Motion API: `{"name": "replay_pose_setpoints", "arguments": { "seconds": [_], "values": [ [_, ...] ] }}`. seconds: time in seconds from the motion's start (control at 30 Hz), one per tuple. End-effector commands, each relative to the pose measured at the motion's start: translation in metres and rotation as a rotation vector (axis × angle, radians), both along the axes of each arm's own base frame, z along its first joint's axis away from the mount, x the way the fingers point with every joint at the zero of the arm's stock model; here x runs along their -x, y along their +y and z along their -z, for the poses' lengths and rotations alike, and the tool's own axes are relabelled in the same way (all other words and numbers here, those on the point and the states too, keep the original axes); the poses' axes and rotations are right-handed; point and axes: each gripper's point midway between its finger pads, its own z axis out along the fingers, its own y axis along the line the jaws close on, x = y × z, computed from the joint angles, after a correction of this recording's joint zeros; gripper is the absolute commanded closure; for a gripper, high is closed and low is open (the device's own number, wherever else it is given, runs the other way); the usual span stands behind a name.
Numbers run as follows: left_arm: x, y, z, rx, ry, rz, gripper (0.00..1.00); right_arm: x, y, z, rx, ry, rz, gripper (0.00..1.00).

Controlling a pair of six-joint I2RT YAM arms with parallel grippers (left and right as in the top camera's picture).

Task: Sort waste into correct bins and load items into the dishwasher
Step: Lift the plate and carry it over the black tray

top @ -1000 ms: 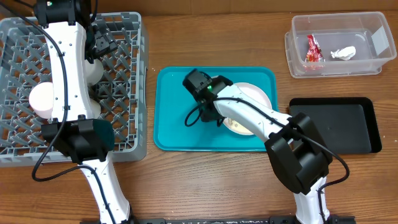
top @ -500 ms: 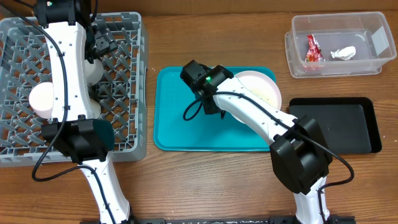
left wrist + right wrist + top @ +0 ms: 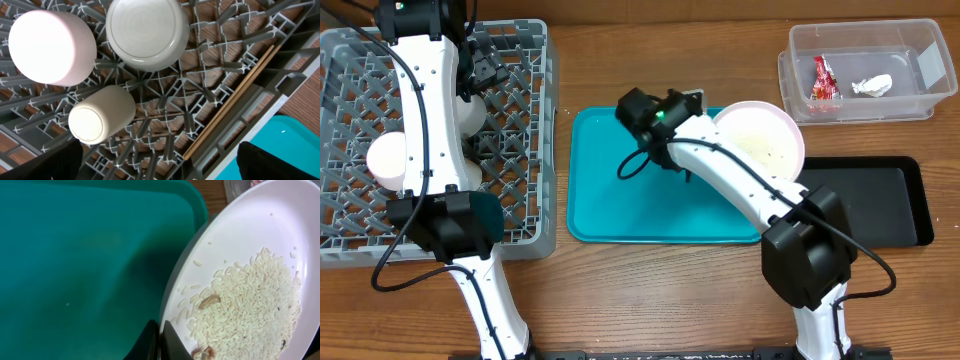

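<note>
Plate [image 3: 760, 135] swung right, overhanging teal tray [image 3: 610, 200] corner, right hand [image 3: 160, 341] clamped on its rim, left hand [image 3: 160, 167] wide open, empty

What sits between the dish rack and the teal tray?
Nothing: the overhead view shows only bare wooden table between dish rack and teal tray.
</note>
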Motion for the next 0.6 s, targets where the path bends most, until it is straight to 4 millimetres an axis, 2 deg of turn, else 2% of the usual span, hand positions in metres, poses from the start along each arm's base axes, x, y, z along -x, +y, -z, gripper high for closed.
{"name": "replay_pose_setpoints", "arguments": {
  "seconds": [0.0,0.33,0.57],
  "values": [
    [0.000,0.003,-0.001,-0.020,-0.002,-0.006,0.00,-0.016,-0.027,-0.035,-0.094,-0.105,0.135,0.96],
    [0.000,0.003,-0.001,-0.020,-0.002,-0.006,0.00,-0.031,-0.113,-0.066,-0.216,-0.161,0.367,0.96],
    [0.000,0.003,-0.001,-0.020,-0.002,-0.006,0.00,-0.038,-0.166,-0.066,-0.364,-0.167,0.527,0.96]
  ]
}}
